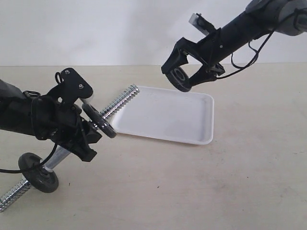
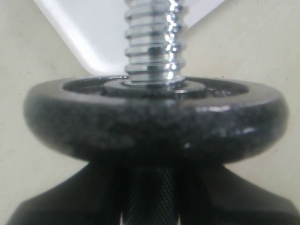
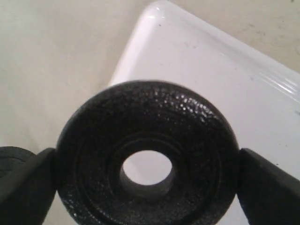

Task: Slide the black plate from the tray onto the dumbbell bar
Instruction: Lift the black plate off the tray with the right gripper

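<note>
My right gripper (image 1: 183,77) (image 3: 147,183) hangs in the air over the far side of the white tray (image 1: 172,115) (image 3: 211,65), shut on the rim of a black plate (image 1: 179,76) (image 3: 93,154) that stands on edge, its centre hole unobstructed. The chrome dumbbell bar (image 1: 120,101) (image 2: 152,42) slants up toward the tray, and my left gripper (image 1: 88,132) (image 2: 150,192) is shut on its knurled middle. A second black plate (image 1: 99,120) (image 2: 154,117) sits on the bar just beyond my left fingers. A third (image 1: 38,172) is on the lower threaded end.
The bar's upper threaded tip (image 1: 132,91) reaches over the tray's left edge, a short way below and left of the held plate. The tray lies on a beige tabletop (image 1: 216,182) with a white wall behind.
</note>
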`<state>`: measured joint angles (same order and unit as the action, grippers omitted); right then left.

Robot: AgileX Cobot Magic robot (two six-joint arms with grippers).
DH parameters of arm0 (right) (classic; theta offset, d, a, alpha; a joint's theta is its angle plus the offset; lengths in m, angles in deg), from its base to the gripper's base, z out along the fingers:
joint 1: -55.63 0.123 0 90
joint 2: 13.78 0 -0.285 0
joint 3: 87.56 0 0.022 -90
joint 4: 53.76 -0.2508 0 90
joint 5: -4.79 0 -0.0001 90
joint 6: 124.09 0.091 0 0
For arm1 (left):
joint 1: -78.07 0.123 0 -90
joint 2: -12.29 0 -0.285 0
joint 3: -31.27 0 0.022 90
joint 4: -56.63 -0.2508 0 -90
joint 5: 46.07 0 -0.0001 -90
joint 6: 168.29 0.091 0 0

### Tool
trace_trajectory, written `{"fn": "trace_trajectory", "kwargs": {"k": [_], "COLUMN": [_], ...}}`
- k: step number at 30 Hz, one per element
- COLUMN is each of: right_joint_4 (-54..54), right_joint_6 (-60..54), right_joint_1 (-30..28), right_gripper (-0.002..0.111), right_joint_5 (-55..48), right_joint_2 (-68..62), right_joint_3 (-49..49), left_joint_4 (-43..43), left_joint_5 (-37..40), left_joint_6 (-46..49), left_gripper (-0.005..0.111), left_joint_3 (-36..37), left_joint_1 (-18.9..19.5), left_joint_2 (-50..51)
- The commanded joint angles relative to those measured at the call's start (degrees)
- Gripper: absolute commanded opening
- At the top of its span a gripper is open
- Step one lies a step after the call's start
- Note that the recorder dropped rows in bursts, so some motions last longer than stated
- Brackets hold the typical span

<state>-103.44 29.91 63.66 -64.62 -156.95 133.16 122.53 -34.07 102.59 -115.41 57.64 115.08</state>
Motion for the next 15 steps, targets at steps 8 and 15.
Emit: {"fn": "trace_trajectory", "kwargs": {"k": [8, 15], "right_joint_4": [-5.2, -5.3], "right_joint_6": [-0.3, -1.1], "right_joint_1": [-0.1, 2.3], "right_gripper": [0.0, 0.0], "right_joint_5": [-0.6, -0.6], "right_joint_2": [7.4, 9.4], "right_joint_3": [0.5, -1.9], "left_joint_4": [2.0, 2.0], "left_joint_5": [-4.2, -4.9], "left_joint_6": [0.7, 0.7], "left_gripper": [0.004, 0.004], "left_joint_3": [-1.5, -1.4], "left_joint_1": [0.0, 0.0], "left_joint_2": [-2.7, -2.7]}}
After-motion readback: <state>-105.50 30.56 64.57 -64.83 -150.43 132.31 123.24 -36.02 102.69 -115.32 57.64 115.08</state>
